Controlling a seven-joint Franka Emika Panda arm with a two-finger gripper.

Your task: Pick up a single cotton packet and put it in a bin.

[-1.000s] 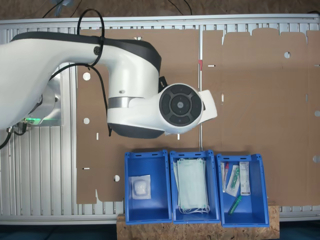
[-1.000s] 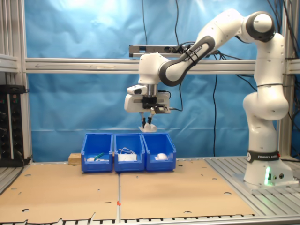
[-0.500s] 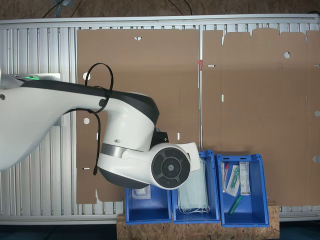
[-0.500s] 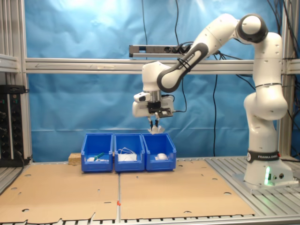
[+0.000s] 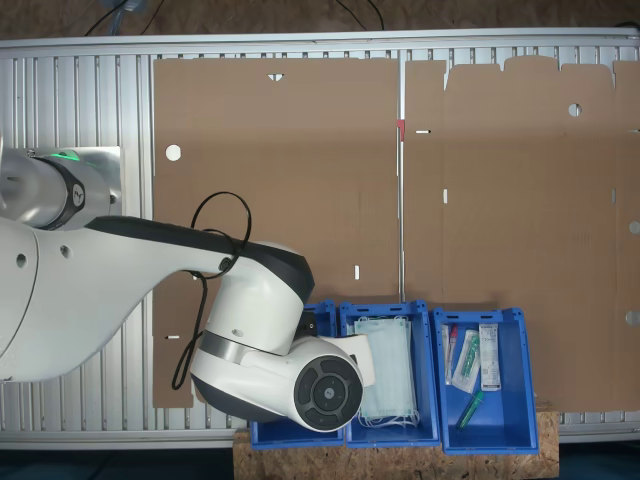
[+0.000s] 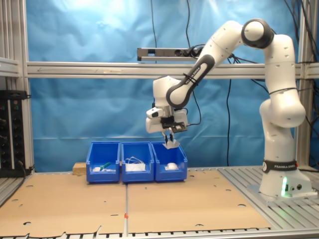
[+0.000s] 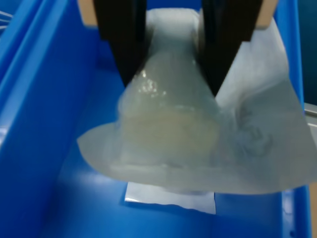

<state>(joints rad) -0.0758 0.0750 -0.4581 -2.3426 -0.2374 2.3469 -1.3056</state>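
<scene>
In the first exterior view the arm covers the bin (image 5: 325, 312) beside the masks (image 5: 385, 365); in the second exterior view the gripper (image 6: 170, 141) hangs just above it, packet lifted but unreleased; in the wrist view both fingers (image 7: 121, 34) pinch the cotton packet (image 7: 171, 124) over blue walls.
</scene>
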